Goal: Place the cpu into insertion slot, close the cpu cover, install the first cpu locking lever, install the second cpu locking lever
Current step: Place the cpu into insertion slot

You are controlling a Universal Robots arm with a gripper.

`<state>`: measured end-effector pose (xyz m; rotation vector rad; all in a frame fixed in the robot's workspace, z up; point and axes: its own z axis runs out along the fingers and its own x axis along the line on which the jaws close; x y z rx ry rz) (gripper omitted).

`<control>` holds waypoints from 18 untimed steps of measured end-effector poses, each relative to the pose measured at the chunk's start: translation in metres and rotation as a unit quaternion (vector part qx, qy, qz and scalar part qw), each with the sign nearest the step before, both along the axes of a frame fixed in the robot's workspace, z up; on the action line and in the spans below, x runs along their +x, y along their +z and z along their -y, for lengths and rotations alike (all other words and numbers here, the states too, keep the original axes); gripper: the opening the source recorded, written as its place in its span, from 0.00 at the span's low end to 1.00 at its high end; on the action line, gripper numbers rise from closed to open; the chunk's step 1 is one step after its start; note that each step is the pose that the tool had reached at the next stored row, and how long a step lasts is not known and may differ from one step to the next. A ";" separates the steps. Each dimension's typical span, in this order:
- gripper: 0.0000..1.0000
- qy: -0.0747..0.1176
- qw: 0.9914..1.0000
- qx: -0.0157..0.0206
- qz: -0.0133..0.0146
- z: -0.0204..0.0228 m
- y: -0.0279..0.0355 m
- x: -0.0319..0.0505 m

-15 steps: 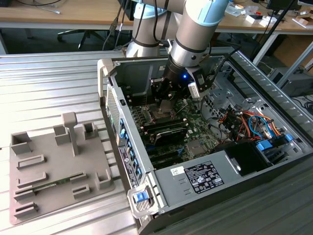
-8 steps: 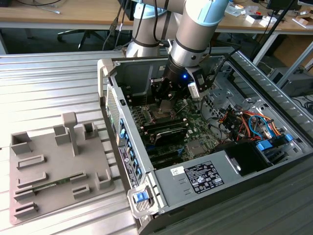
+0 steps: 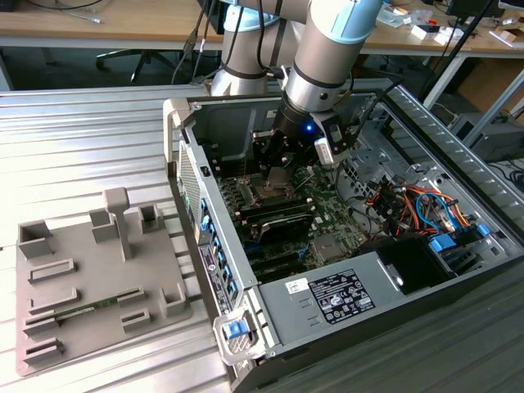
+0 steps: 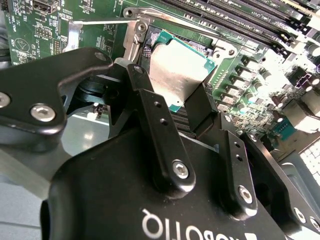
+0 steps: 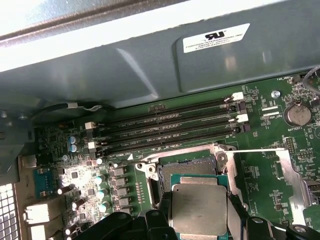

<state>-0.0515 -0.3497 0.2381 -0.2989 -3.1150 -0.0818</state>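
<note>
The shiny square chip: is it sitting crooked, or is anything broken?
Nothing looks broken. The small silvery-grey square chip is not seated yet: the black gripper holds it by two edges over the dark metal-rimmed socket, leaving part of the socket uncovered.

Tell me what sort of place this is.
Probably a robotics lab or workshop: an open computer case lies on a ribbed metal table under a robot arm, with cluttered wooden desks behind.
</note>
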 end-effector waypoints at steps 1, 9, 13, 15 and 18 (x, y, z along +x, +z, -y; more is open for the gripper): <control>0.53 -0.001 1.000 0.000 0.000 0.0000 0.0000 0.0000; 0.53 -0.005 1.000 0.000 0.000 0.0000 -0.0001 0.0000; 0.53 -0.006 1.000 0.000 0.000 0.0000 -0.0001 0.0000; 0.53 -0.007 1.000 0.000 0.000 0.0000 -0.0001 0.0000; 0.53 -0.009 1.000 0.000 0.000 0.0000 -0.0002 0.0000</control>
